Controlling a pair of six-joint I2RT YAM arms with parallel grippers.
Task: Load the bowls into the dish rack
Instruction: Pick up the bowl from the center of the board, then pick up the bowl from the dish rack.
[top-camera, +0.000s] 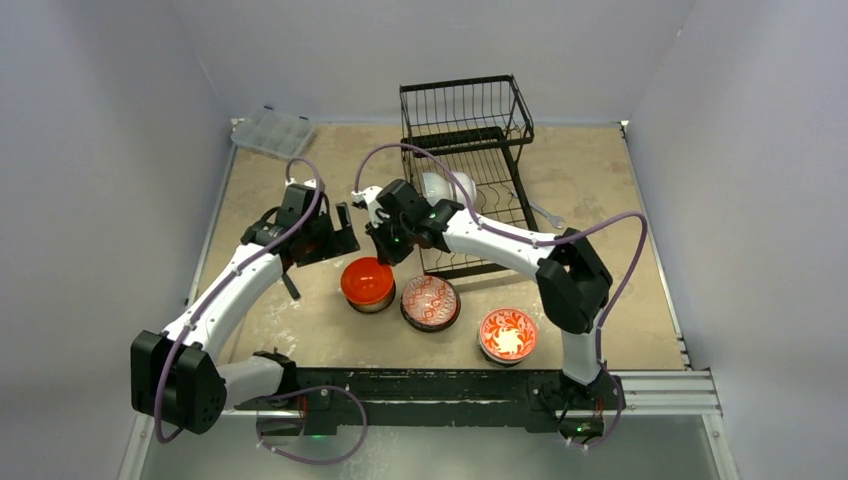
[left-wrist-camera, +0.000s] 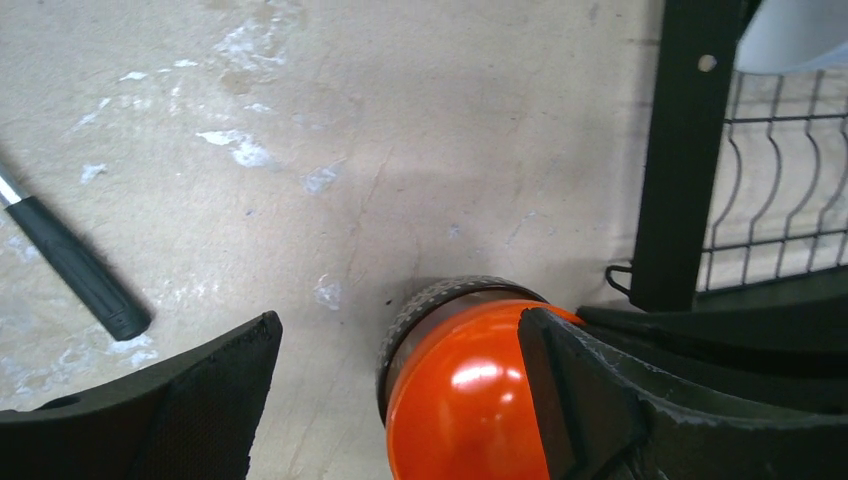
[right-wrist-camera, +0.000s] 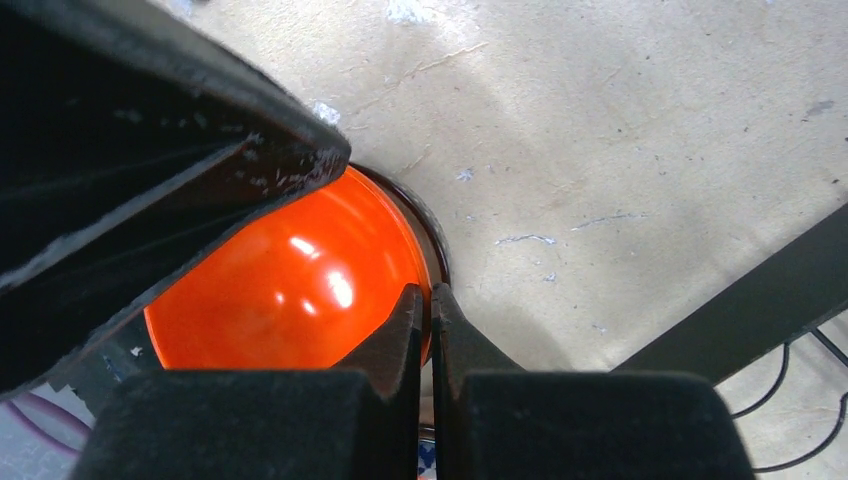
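Right hand (right-wrist-camera: 430, 298) pinched shut at the rim of the orange bowl (right-wrist-camera: 290, 280) — hard to tell if the rim sits between the fingers. Left hand (left-wrist-camera: 400, 318) wide open, same bowl partly between its fingers. Bowl stacked on another bowl, just beside the dish rack (top-camera: 470, 130) — white bowl (top-camera: 447, 187) in the rack, red patterned bowl (top-camera: 430, 300) and red floral bowl (top-camera: 508, 334) near the orange one.

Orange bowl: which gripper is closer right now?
Right, narrowly. The right gripper is shut, its tips at the orange bowl's rim. The left gripper hangs open over the bowl's edge, one finger overlapping it in the left wrist view; contact can't be told.
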